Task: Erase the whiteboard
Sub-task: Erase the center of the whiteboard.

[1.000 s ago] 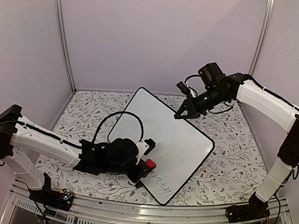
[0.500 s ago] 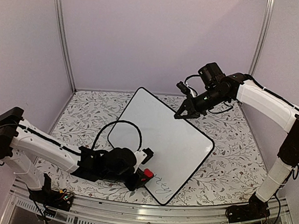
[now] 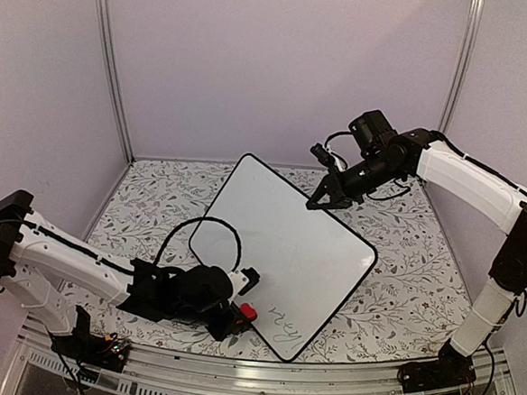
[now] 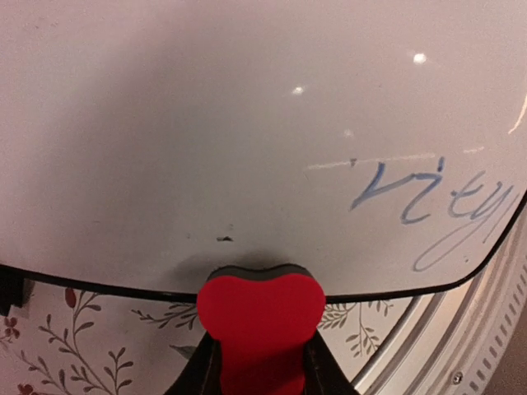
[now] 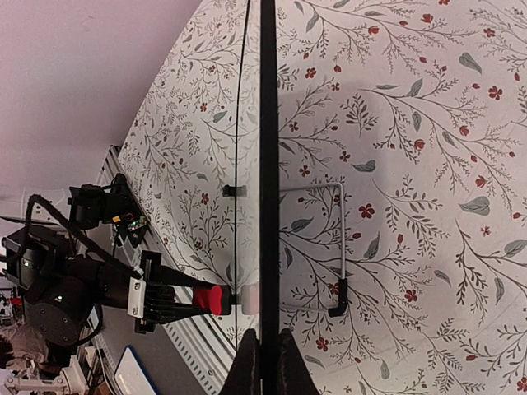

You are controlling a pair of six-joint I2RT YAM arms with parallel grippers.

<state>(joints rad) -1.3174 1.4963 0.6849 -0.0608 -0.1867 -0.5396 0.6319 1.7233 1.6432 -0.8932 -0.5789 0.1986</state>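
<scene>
Left fingers [image 4: 200,378] around eraser [image 4: 260,317] — whiteboard [image 4: 206,123] edge

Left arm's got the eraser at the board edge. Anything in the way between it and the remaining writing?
Nothing visible. The red eraser in the left gripper sits at the edge of the whiteboard; only bare board lies between it and the handwriting, rightward in the left wrist view.
</scene>
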